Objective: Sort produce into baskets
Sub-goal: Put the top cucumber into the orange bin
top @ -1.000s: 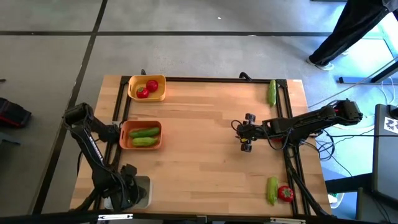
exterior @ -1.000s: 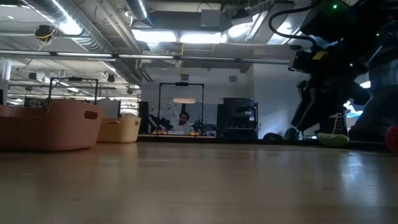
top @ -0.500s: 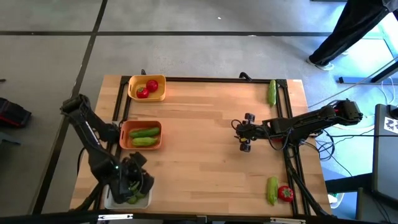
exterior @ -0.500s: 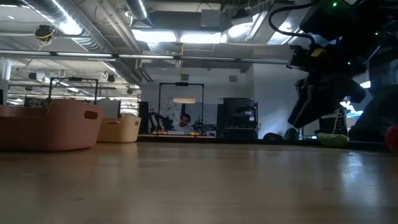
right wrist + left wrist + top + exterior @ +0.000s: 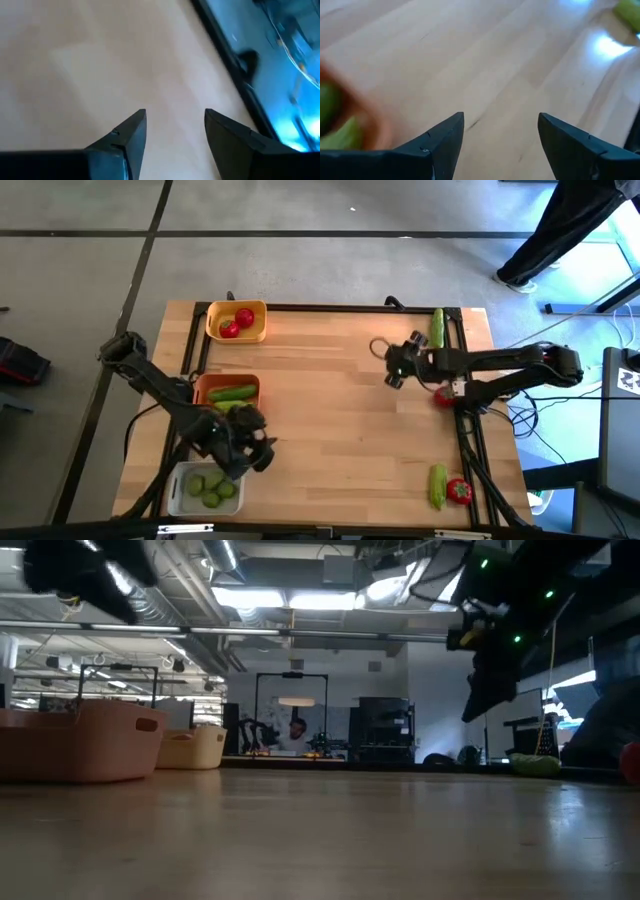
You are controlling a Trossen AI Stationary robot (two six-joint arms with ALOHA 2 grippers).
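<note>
My left gripper (image 5: 250, 452), jaws apart and empty, hovers beside the orange basket (image 5: 226, 397). My right gripper (image 5: 397, 363), also apart, nears the cucumber (image 5: 437, 328) at the tabletop (image 5: 320, 410) edge; a clumsy nudge could roll it off.

Wood table (image 5: 330, 430): yellow basket (image 5: 237, 322), orange basket (image 5: 222, 388), white basket (image 5: 200, 490) left; cucumbers (image 5: 437, 327), tomatoes (image 5: 459, 491) right.
</note>
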